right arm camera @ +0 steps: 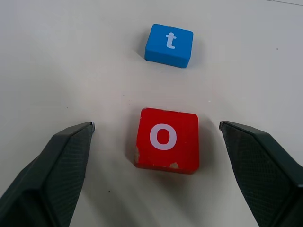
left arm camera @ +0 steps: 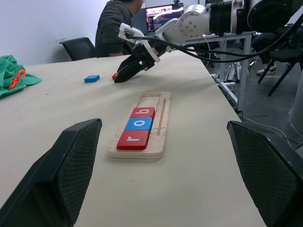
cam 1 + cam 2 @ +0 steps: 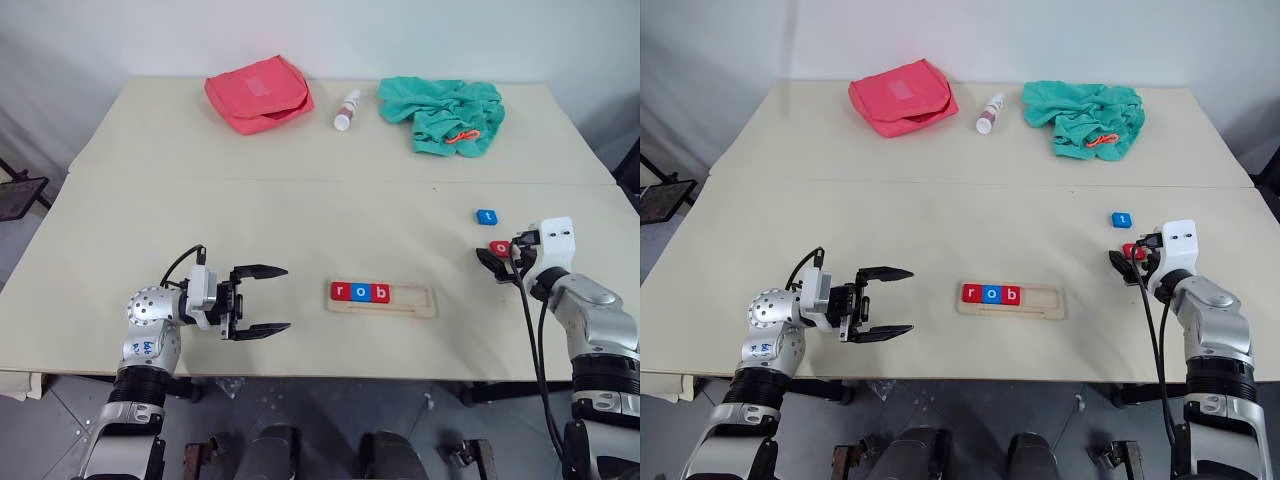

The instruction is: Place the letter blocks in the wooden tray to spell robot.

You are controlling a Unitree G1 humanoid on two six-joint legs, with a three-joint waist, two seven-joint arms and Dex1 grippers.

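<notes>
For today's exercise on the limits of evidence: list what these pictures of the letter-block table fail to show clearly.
- Red o block: partly covered by the right hand in the head views.
- Small white bottle: label print too small to read.
- Orange item on the green cloth: half buried in folds, unidentifiable.
- Seated person: cut off by the left wrist view's edge.

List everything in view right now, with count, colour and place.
tray: 1, pale wood, near table edge, centre
blocks in tray: 3, red r, blue o, red b, at its left end
o block: 1, red, on the table between the right hand's fingers
t block: 1, blue, just beyond the o block
pouch: 1, red, far left
bottle: 1, white, far centre, lying down
cloth: 1, green, far right
person: 1, dark top, beyond the table
left hand: open, empty, left of tray
right hand: open around the o block
</notes>
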